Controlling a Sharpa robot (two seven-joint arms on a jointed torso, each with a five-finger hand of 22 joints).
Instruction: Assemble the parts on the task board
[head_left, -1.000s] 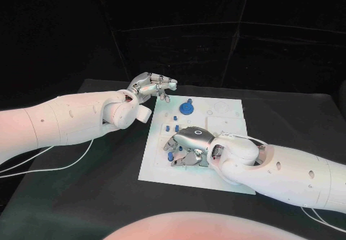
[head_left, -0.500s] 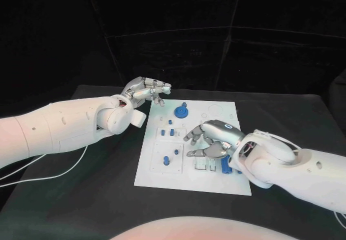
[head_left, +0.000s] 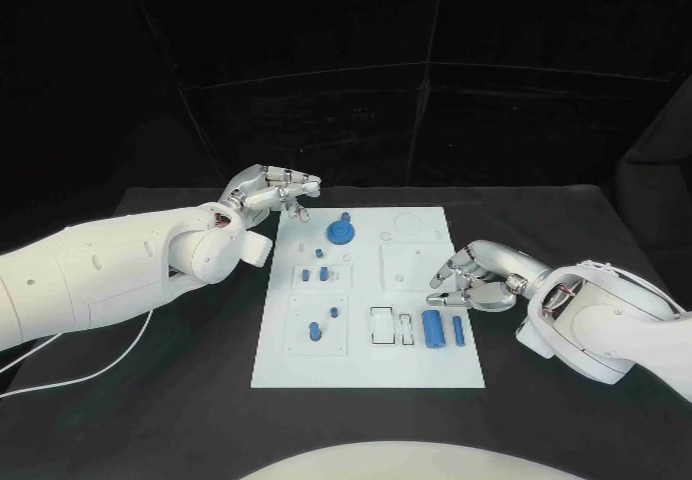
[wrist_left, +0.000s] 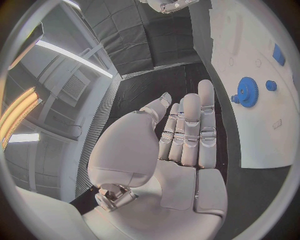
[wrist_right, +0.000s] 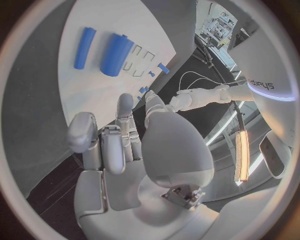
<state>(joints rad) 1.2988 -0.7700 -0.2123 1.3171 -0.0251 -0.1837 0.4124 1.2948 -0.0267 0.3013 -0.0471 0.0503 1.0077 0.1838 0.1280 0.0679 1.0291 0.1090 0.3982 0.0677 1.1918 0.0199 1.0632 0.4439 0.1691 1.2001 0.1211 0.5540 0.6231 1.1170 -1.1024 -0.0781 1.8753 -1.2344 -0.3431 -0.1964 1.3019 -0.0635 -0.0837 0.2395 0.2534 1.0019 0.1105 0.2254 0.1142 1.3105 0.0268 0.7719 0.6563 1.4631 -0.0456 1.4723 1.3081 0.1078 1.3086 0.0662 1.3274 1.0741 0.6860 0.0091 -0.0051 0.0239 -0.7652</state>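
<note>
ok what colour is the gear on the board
Blue; the gear shows best in the left wrist view.

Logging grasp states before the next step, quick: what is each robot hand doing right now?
Left robot hand: holds nothing, fingers loosely curled, beside the task board.
Right robot hand: holds nothing, at the board's edge.

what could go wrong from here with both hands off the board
1. The two blue cylinders lie loose on the task board close to the right hand; a careless reach might roll them away.
2. The left hand hovers beside the board's far corner near the blue gear; a sweep inward could knock it.
3. Neither hand holds a part, so any regrasp may nudge the small standing pieces.
</note>
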